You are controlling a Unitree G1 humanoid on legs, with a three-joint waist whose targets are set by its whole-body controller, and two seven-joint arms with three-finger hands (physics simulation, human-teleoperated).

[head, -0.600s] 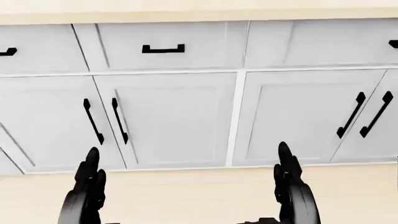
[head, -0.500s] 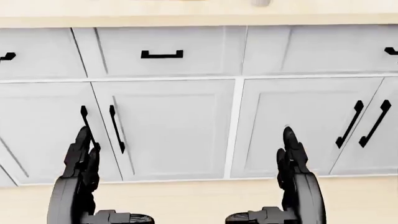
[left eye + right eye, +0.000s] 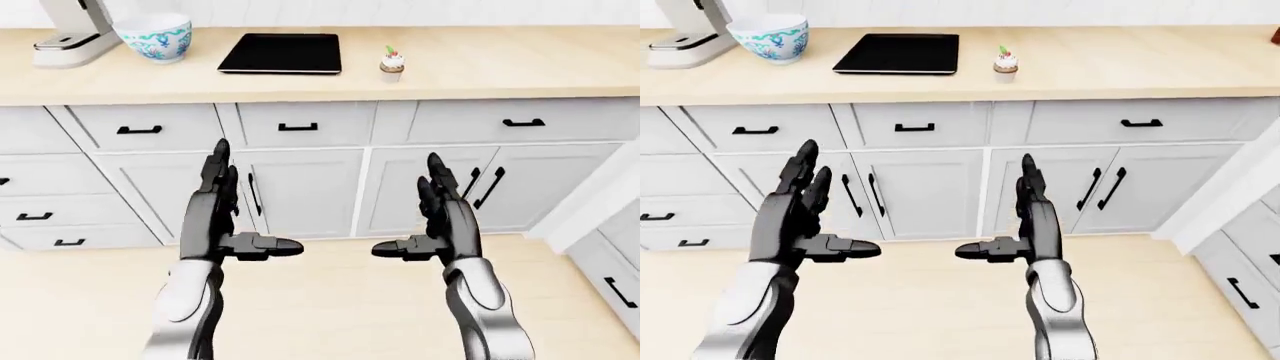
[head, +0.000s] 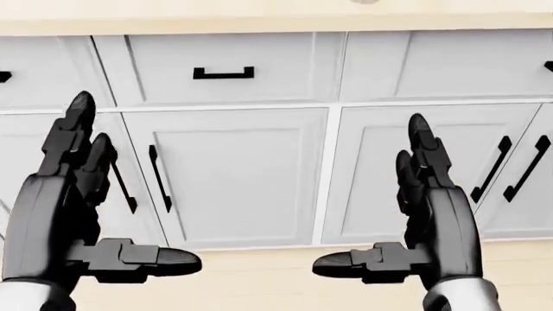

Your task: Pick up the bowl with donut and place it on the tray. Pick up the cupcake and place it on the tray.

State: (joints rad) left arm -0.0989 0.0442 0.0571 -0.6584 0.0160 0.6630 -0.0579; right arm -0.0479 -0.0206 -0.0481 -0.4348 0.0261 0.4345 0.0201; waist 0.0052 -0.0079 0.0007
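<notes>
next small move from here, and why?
Probably step closer to the counter. Both hands, left hand and right hand, are open and empty, down at cabinet-door level, while the bowl, tray and cupcake sit beyond them.

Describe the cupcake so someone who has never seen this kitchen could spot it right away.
Find the long light wooden counter above the white cabinets. On it lies a flat black tray; just right of the tray, apart from it, stands the cupcake. It is the smallest item there, with white frosting and a red top, unlike the patterned bowl further left.
</notes>
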